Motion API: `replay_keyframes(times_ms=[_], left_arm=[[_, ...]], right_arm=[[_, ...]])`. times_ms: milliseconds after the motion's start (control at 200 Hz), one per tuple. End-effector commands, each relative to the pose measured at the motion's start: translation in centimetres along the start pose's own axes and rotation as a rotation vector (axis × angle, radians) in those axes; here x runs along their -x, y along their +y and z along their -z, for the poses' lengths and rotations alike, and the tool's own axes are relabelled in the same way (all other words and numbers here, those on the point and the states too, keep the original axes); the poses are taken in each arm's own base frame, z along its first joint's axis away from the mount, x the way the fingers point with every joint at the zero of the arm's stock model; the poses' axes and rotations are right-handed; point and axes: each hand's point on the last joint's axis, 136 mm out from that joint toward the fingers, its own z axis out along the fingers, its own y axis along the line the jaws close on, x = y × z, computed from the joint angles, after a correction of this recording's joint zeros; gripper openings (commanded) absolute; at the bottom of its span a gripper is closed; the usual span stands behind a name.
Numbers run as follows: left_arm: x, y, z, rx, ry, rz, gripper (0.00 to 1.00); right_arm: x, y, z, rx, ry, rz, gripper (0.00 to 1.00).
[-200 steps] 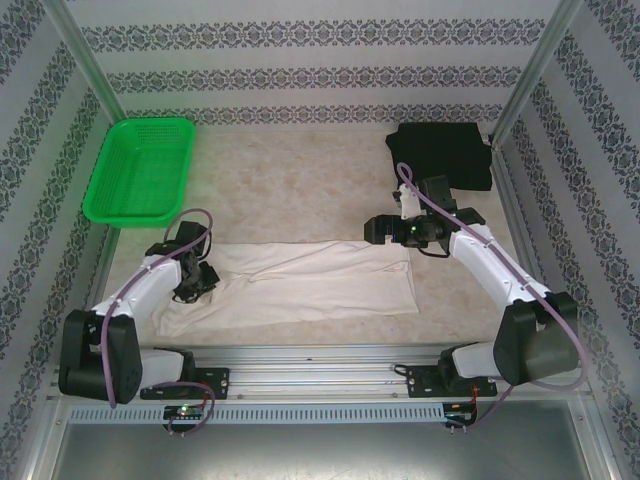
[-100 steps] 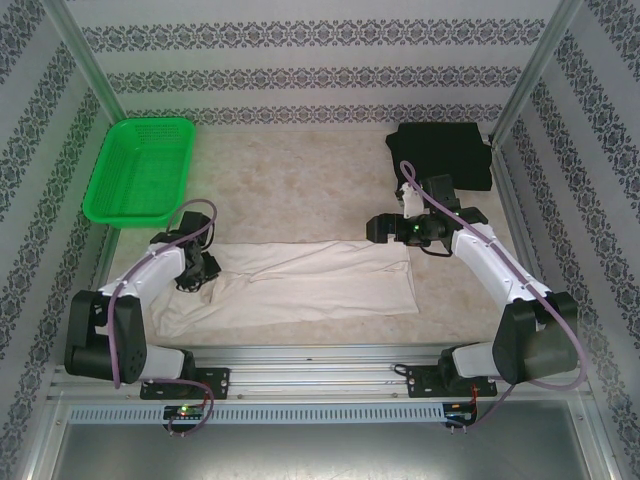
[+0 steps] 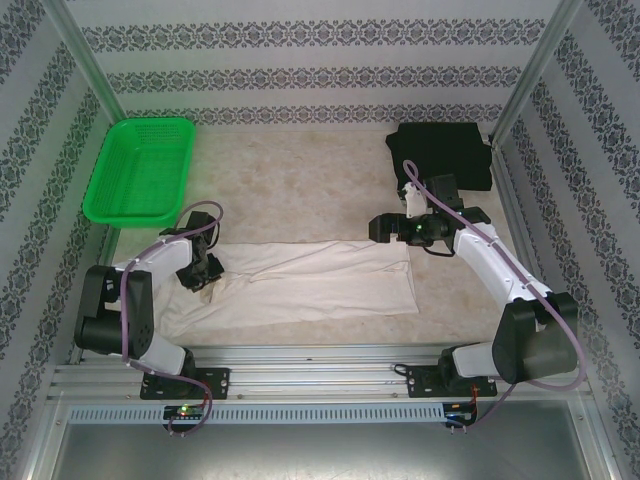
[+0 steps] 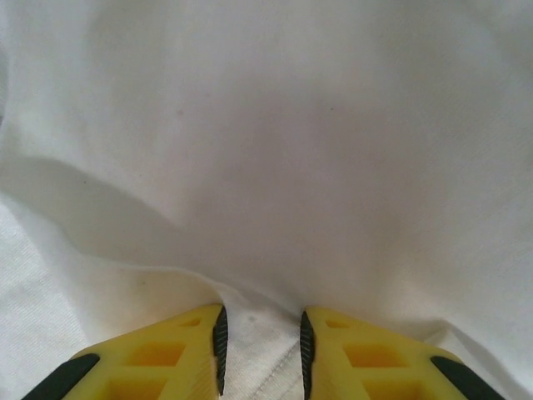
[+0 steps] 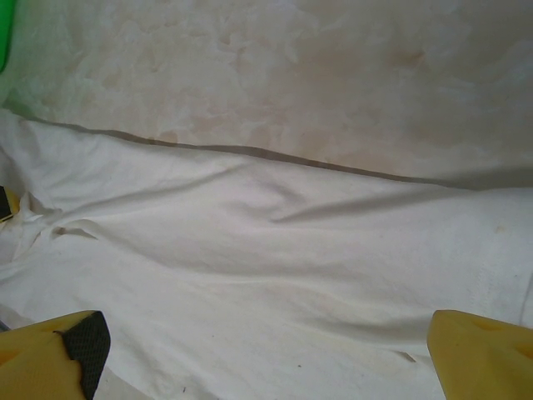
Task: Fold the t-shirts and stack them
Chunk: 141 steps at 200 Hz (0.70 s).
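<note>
White t-shirt (image 4: 275, 167) fold in the nearly shut left pincer (image 4: 261, 337)

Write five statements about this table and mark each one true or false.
1. The black shirt lies in the basket. False: it lies folded at the far right, and the basket is at the far left.
2. The right hand is open. True.
3. The white shirt is spread out with its sleeves showing. False: it is folded into a long strip.
4. The left hand is at the white shirt's left end, with cloth between its fingers. True.
5. The right hand hovers over the black shirt. False: it is over the white shirt's right end.
</note>
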Motion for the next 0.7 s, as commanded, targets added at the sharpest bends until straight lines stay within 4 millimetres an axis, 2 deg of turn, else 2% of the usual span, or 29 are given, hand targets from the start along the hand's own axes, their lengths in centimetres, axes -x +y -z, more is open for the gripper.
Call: replay_keyframes(times_ms=[0,120,305,470,699], left_arm=[[-0.2,0.2,-0.3,0.022,-0.008,-0.02,0.25],[-0.4,0.1,-0.7,0.023,0.011,-0.032,0.12],[-0.3,0.0,0.1,0.0,-0.01,-0.035,0.06],[-0.6,0.3,1.6,-0.053,-0.065,-0.009,0.06],[-1.6,2.2,2.7,-0.058,-0.118,0.047,0.06]], right_arm=[[0.9,0.7,0.5,0.03,-0.017,0.022,0.98],[1.1,0.8,0.4,0.036,-0.014,0.023,0.98],[1.3,0.9,0.3,0.041,-0.015,0.022,0.98],[1.3,0.8,0.2,0.037,-0.013,0.025,0.98],[1.5,0.6,-0.1,0.035,-0.011,0.018,0.98]])
